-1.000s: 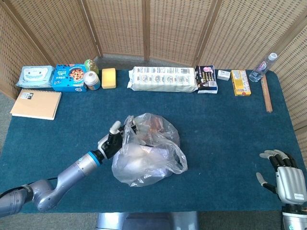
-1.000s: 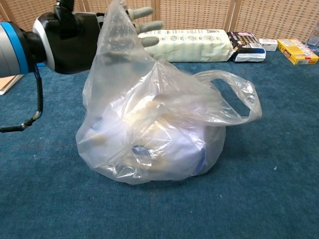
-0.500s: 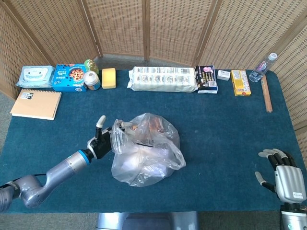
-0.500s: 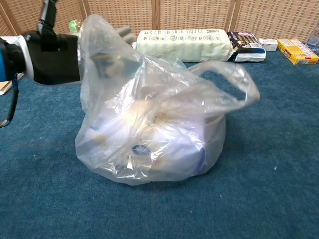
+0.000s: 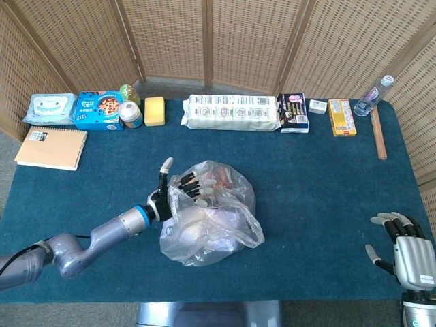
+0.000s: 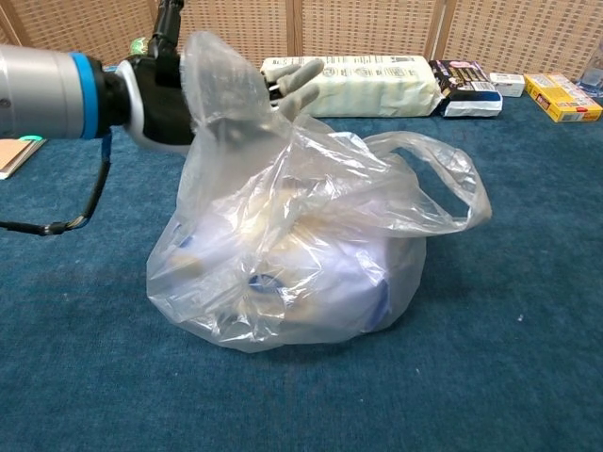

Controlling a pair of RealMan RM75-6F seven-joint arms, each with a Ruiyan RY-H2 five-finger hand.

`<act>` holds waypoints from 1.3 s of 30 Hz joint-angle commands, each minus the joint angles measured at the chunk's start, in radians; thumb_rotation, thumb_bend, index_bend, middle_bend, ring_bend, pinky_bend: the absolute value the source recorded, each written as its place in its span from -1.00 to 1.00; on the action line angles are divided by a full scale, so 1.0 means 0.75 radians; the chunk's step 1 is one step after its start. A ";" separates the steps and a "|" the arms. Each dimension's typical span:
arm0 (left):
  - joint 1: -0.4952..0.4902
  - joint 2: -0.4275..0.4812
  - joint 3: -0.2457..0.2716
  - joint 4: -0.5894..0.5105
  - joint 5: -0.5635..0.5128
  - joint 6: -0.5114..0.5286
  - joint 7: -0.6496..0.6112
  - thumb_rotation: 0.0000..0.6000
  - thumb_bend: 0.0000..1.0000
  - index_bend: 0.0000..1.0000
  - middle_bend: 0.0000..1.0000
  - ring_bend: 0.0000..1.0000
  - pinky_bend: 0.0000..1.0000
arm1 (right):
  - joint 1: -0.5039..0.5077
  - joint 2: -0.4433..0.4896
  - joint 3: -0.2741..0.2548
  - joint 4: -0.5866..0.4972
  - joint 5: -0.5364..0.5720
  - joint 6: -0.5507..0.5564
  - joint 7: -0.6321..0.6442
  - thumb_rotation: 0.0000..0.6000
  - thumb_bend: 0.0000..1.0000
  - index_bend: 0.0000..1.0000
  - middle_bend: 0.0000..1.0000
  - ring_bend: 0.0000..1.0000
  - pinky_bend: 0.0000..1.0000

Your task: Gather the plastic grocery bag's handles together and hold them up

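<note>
A clear plastic grocery bag (image 5: 208, 212) is sitting near the middle of the blue desk (image 5: 320, 191), bulging with contents that are showing only as pale, blue and reddish-orange shapes through the film. The left robot hand (image 5: 176, 189) is reaching in from the bag's left side, its fingers (image 6: 300, 79) spreading over the top of the bag with the thumb sticking up. One handle (image 6: 219, 85) is standing up against this robot hand in the chest view, and the plastic seems to be draped over the fingers, though whether they are actually pinching it is hard to tell through the film. The other handle (image 6: 443, 188) is hanging loose as an open loop off the bag's right side, well apart from the first.

The right robot hand (image 5: 406, 246) is waiting at the near right corner of the desk, fingers spread and holding nothing.

Along the far edge a wipes pack (image 5: 50, 107), a blue snack box (image 5: 99, 110), a can (image 5: 130, 114), a yellow sponge (image 5: 154, 111), a long white package (image 5: 231, 112), a yellow box (image 5: 341, 117) and a water bottle (image 5: 375, 95) are lying in a row, with a tan notebook (image 5: 51, 148) just in front of the wipes.
</note>
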 commanded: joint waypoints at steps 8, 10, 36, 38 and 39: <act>0.010 0.070 0.026 0.024 0.236 0.168 -0.235 -1.00 -0.64 -0.41 -0.25 -0.29 0.09 | 0.009 -0.001 0.006 0.009 0.008 -0.017 0.008 1.00 -0.43 -0.36 -0.40 -0.59 -0.69; 0.022 0.099 0.046 0.017 0.243 0.205 -0.235 -1.00 -0.62 -0.35 -0.21 -0.25 0.13 | 0.016 -0.001 0.009 0.008 0.007 -0.024 0.009 1.00 -0.43 -0.36 -0.40 -0.59 -0.69; -0.138 0.321 0.025 -0.062 0.152 0.265 -0.045 -1.00 -0.61 -0.22 -0.05 -0.10 0.22 | 0.215 -0.014 0.074 -0.040 -0.084 -0.170 0.205 1.00 -0.43 -0.39 -0.44 -0.59 -0.60; -0.154 0.324 0.012 -0.068 0.130 0.252 -0.022 -1.00 -0.61 -0.22 -0.05 -0.10 0.22 | 0.227 -0.027 0.069 -0.027 -0.087 -0.182 0.214 1.00 -0.43 -0.39 -0.44 -0.58 -0.59; -0.159 0.325 0.006 -0.070 0.120 0.248 -0.013 -1.00 -0.61 -0.22 -0.05 -0.10 0.21 | 0.231 -0.033 0.068 -0.023 -0.090 -0.185 0.218 1.00 -0.43 -0.39 -0.44 -0.58 -0.59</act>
